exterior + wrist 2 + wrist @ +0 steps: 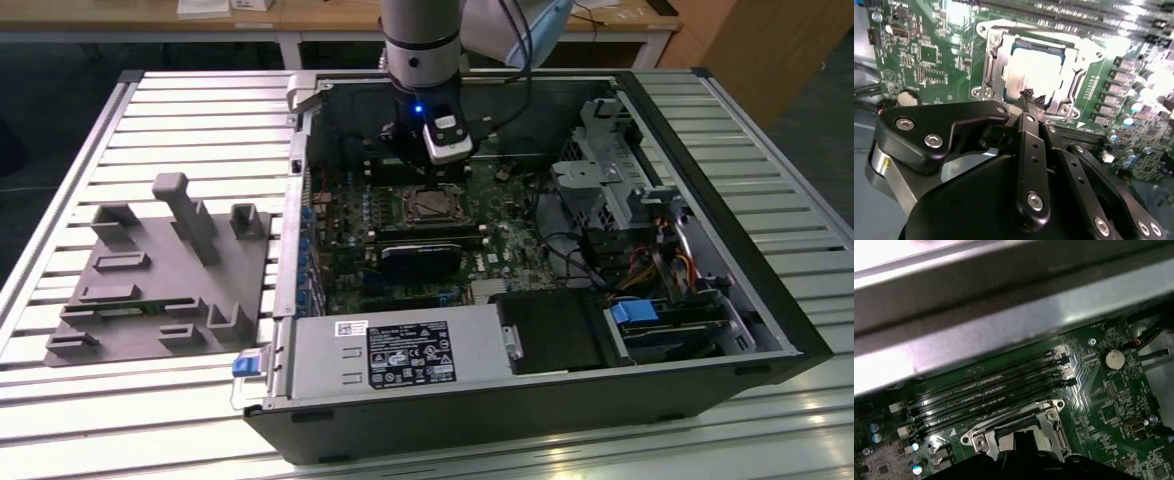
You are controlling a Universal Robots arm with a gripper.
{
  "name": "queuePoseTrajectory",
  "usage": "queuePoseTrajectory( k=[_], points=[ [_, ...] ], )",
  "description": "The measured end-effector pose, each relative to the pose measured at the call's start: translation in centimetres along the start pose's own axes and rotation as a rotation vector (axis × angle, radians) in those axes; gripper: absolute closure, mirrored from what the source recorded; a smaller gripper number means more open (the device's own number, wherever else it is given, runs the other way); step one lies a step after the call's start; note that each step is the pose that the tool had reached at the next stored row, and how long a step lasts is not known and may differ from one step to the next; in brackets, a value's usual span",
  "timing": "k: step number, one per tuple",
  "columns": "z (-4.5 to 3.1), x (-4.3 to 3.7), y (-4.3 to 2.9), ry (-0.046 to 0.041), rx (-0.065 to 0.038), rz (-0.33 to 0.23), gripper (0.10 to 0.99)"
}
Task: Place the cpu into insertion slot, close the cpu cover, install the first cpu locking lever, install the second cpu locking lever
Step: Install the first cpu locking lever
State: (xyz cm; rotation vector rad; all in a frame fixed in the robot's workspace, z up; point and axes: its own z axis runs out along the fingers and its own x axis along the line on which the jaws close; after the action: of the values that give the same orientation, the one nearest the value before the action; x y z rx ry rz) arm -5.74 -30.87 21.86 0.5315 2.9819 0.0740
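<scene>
Black-linked and mounted under the grey arm, the end effector hangs just above the socket area of the green motherboard inside the open black computer case. In the second wrist view its two slim black fingers lie pressed together, their tips meeting at the near edge of the socket with nothing pinched between them. The cpu, a small flat square chip with a silver-grey metal top, already sits in the insertion slot, a square socket with a silver metal rim. The cpu cover, a thin silver frame plate with a square window, lies flat over the chip, whose bright top shows through the window. Whether the locking levers are latched cannot be told.

In the first wrist view the socket's silver frame lies beside the row of long black memory slots, with a round silver coin battery farther along the board. In the exterior view the case rests on its side on the slatted metal counter, toward the counter's edge at the exterior view's right, and a grey moulded fixture tray lies on the counter at the exterior view's left. A silver labelled power supply box fills the case's near corner.
</scene>
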Motion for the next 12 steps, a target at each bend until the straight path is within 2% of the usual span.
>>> queuePoseTrajectory(
  k=[8, 12],
  points=[
    [-0.01, -0.5, -1.37, -0.0029, 0.008, -0.001, 0.98],
    [-0.02, -0.67, -1.81, -0.0043, 0.012, -0.001, 0.98]
  ],
)
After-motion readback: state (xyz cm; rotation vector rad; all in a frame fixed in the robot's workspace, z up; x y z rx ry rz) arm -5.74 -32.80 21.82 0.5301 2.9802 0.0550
